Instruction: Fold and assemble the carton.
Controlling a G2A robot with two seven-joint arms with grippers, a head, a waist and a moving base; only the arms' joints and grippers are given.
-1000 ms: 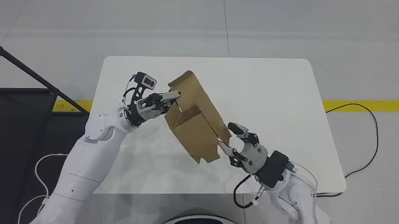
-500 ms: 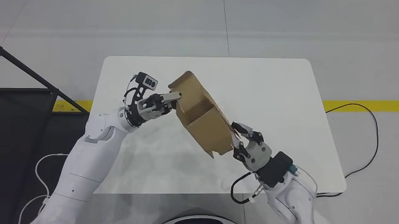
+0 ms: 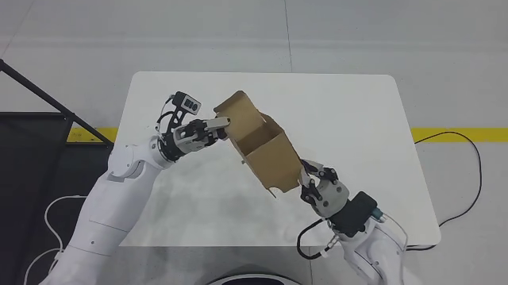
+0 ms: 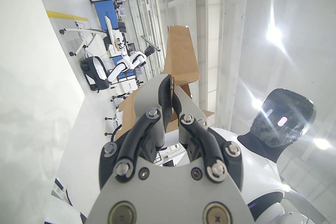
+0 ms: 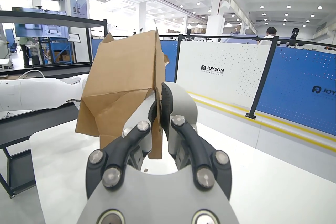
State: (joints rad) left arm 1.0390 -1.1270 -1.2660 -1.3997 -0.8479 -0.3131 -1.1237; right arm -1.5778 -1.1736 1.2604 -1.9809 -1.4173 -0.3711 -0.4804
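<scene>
A brown cardboard carton (image 3: 262,146) hangs above the middle of the white table (image 3: 349,110), opened into a box shape with its mouth facing up. My left gripper (image 3: 220,125) is shut on the flap at the carton's far-left corner; the left wrist view shows its pads (image 4: 168,93) pinching a cardboard edge (image 4: 181,57). My right gripper (image 3: 305,180) is shut on the flap at the carton's near-right corner. In the right wrist view the black pads (image 5: 165,101) clamp a thin cardboard edge, with the carton body (image 5: 123,83) beyond.
The table's right half and far strip are bare. A dark frame (image 3: 40,94) stands off the table's left edge. Yellow floor tape (image 3: 460,134) runs past the right edge.
The carton has spread from a skewed, partly flat shape into a squarer open box and shifted right. The right gripper moved right and toward the front edge; the left one stayed put.
</scene>
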